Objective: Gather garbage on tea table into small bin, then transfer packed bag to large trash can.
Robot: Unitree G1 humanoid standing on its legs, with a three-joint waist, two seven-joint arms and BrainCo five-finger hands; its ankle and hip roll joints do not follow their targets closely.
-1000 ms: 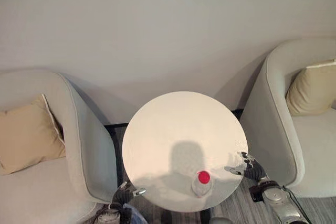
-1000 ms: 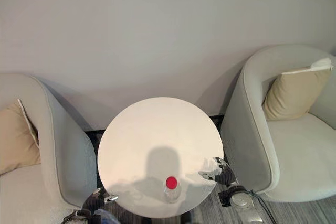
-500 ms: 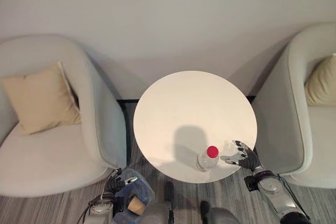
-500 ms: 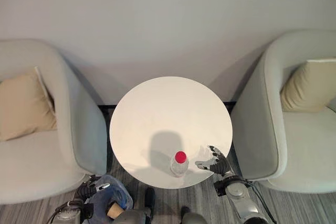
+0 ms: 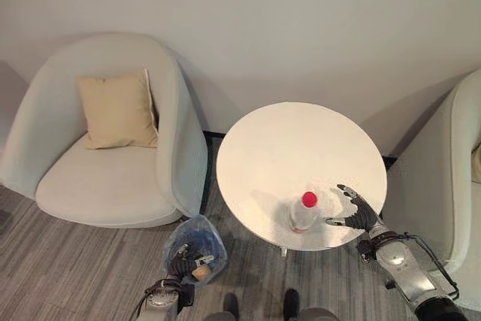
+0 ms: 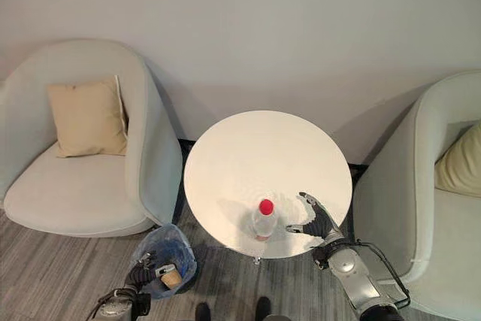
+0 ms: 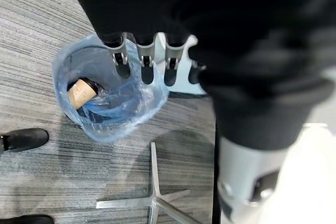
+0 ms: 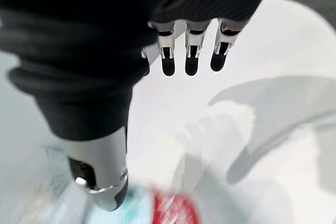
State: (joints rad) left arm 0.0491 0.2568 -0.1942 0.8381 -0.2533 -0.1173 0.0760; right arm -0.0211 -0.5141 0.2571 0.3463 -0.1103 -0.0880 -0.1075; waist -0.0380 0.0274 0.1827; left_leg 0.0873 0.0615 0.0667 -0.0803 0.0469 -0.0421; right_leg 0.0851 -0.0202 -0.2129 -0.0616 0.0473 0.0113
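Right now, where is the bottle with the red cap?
The bottle stands upright near the front edge of the round white table, beside the open right hand, which has not closed on it.

Red-capped clear bottle [image 5: 303,213] upright on table; blue-bagged bin [image 5: 195,243] on floor.

We have our right hand [image 5: 358,211] up at table level, fingers spread straight, thumb out. Our left hand [image 5: 184,261] hangs low, fingers relaxed and extended.

Bottle [image 5: 303,213] on table [image 5: 301,148], bin [image 5: 195,240] left
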